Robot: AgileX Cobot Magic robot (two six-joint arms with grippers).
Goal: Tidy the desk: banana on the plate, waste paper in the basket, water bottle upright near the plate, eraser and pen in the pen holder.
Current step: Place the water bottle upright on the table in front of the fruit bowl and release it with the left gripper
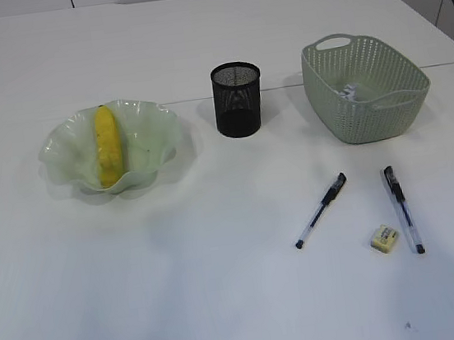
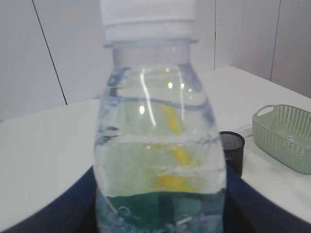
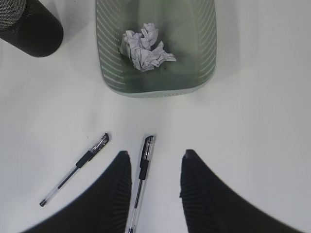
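Note:
A clear water bottle (image 2: 160, 145) with a white cap fills the left wrist view. My left gripper (image 2: 160, 213) is shut on its lower body, dark jaws on both sides. My right gripper (image 3: 155, 154) is open above the table, with one pen (image 3: 147, 151) lying between its fingers and a second pen (image 3: 77, 167) to the left. In the exterior view both pens (image 1: 321, 210) (image 1: 402, 208) and the eraser (image 1: 384, 239) lie front right. The banana (image 1: 107, 145) lies on the plate (image 1: 59, 149). Neither my left arm nor the bottle shows in the exterior view.
The black mesh pen holder (image 1: 237, 100) stands mid-table and also shows in the right wrist view (image 3: 29, 26). The green basket (image 1: 371, 127) at the right holds crumpled waste paper (image 3: 145, 47). A seam between two tables runs behind the plate.

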